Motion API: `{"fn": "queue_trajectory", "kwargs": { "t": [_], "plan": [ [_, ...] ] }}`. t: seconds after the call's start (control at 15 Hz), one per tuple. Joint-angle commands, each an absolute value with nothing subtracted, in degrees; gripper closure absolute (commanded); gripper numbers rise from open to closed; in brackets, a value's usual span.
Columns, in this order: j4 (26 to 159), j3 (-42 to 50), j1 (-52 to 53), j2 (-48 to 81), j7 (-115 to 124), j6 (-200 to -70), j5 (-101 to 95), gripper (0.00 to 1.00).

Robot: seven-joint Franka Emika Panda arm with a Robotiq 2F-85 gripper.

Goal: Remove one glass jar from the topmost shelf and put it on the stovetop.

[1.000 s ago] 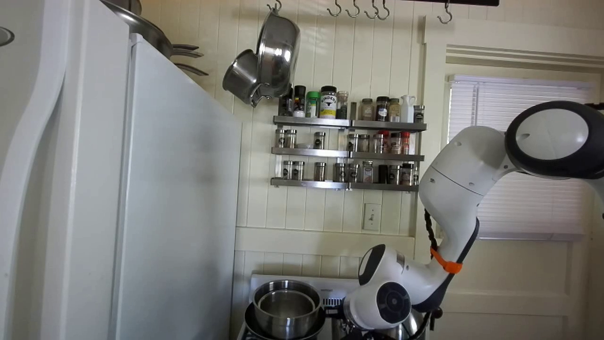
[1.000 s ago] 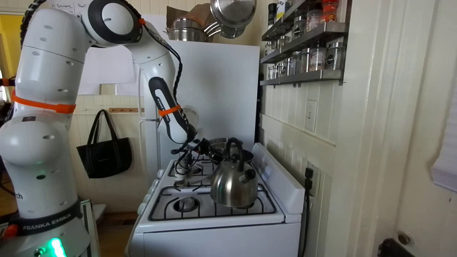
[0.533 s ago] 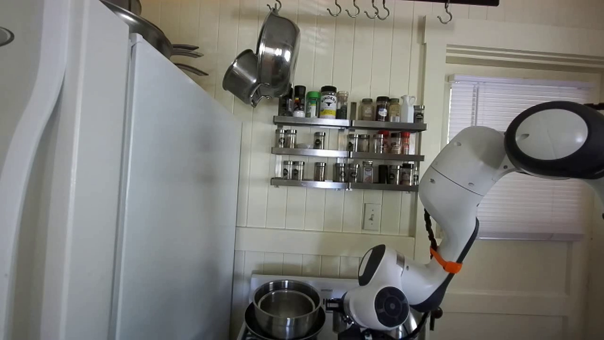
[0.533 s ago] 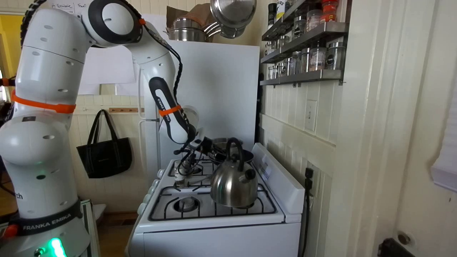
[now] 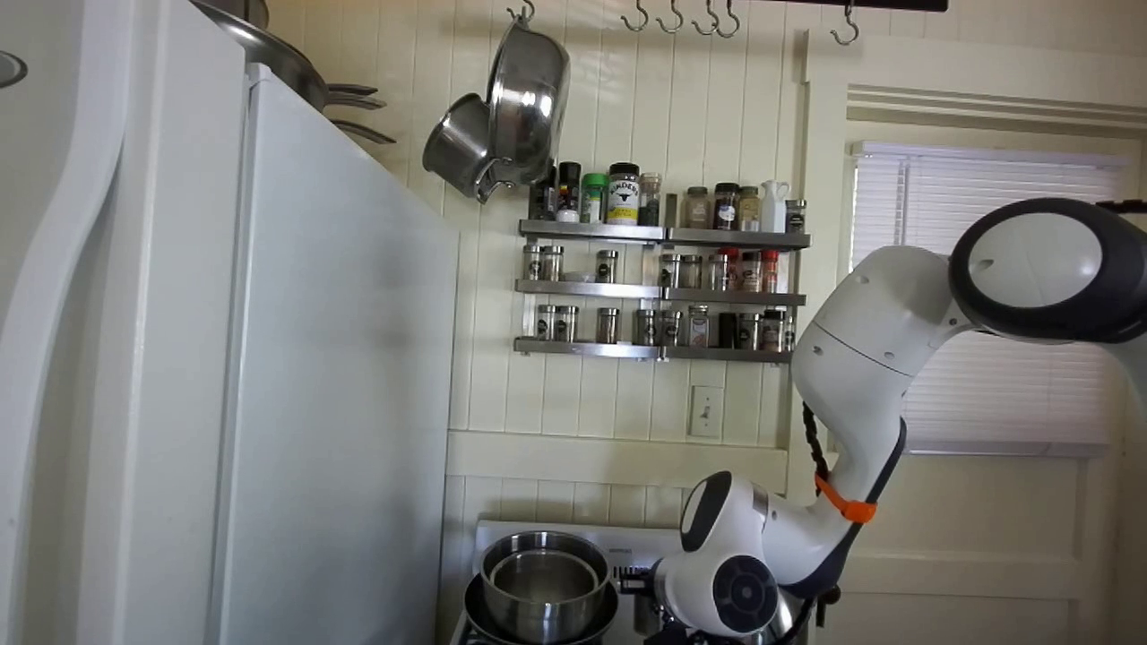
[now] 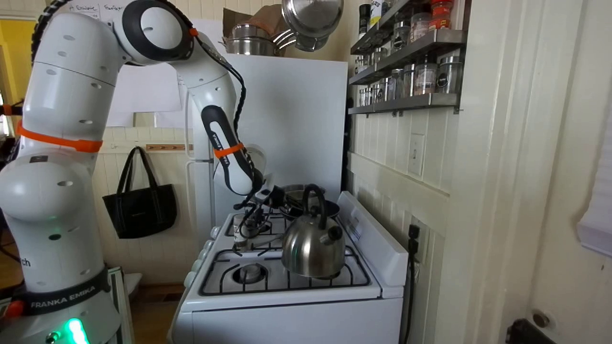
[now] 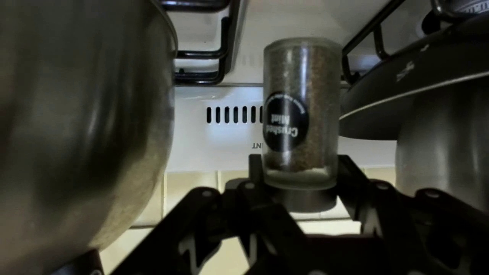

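The glass jar (image 7: 301, 107) of crushed mint looks upright over the stovetop (image 7: 250, 57); whether its base touches I cannot tell, but I judge it just above. To set it well I should lower it slowly and straight, flat on bare white rather than across a grate (image 7: 200, 54), and let go only once it stands steady. My gripper (image 7: 300, 168) holds it, pinched from both sides by the lid (image 7: 305, 200). The kettle (image 7: 84, 114) stands apart on one side; the dark pan (image 7: 428, 65) looks nearer on the other, so I'd give it room
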State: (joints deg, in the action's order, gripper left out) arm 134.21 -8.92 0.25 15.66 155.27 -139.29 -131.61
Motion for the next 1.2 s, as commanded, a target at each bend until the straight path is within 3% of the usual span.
{"fn": "queue_trajectory", "kwargs": {
  "t": [0.0,0.73,1.13],
  "plan": [
    [134.6,-9.3,-0.1,16.9,159.3,-137.9,-134.6,0.75],
    [133.5,-9.7,-0.7,18.7,158.8,-139.9,-134.3,0.75],
    [133.2,-14.5,-5.6,19.7,158.8,-140.1,-134.3,0.75]
  ]
}}
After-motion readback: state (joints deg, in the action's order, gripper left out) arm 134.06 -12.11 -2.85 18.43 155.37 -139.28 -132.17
